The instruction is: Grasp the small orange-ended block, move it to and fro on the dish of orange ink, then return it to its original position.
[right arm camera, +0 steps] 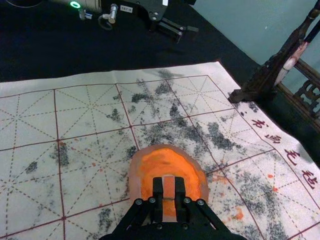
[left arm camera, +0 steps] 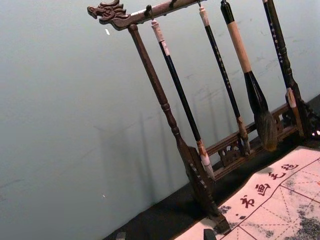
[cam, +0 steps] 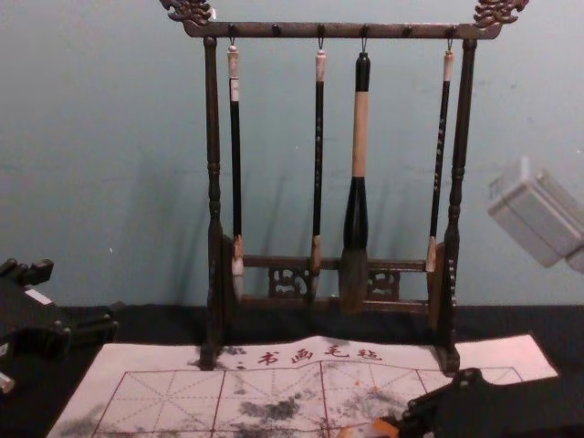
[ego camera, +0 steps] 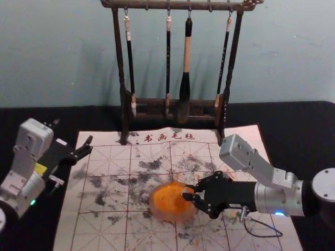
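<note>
Firstly, at left: left gripper (ego camera: pixel 73 132), black, parked beside the printed white calligraphy felt (ego camera: pixel 104 230), fingers spread wide, nothing between. Next: round translucent dish (right arm camera: pixel 134 175) of orange ink, on the felt; likely smooth, apt to slide if pushed hard. Over its right part: small orange-ended block (right arm camera: pixel 169 185), probably light and stiff, slippery where inked; best taken by its flat sides, above the wet end. Contact with ink: cannot tell. Last: right gripper (right arm camera: pixel 169 189), black, fingers closed about the block.

4 brushes (cam: pixel 360 137) on dk rack (cam: pixel 213 119) (3rd fr. L biggest); R pincer (cam: pixel 408 423) lwr R, L pincer (cam: pixel 78 294) L edge.
</note>
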Available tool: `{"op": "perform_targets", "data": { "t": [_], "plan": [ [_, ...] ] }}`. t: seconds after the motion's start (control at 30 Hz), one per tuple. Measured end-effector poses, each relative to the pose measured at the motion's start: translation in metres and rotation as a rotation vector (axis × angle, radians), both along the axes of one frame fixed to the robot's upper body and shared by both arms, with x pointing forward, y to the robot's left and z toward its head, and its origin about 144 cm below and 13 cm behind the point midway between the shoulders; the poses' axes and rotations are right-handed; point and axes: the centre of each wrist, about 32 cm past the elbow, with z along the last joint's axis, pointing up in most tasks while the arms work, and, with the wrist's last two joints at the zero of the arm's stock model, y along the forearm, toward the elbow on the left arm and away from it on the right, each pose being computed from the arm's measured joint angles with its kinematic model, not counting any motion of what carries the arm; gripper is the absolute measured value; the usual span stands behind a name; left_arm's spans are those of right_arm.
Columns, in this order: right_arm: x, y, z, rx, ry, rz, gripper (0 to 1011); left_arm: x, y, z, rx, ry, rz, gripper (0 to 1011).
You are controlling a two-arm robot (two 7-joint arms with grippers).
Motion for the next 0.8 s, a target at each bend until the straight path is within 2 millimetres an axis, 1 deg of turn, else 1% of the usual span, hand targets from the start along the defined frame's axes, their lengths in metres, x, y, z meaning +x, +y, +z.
{"op": "perform_targets", "data": {
  "t": [0.3,0.8],
  "plan": [
    [0.0023,0.0019,0.0013,0.000,-0.007,-0.007,105,0.0000,0.0000,0.0000,0.000,0.000,0.000,1001],
    [0.0023,-0.0010,0.0073,0.016,-0.015,-0.015,106,0.0000,0.0000,0.0000,0.000,0.000,0.000,1001]
  ]
}}
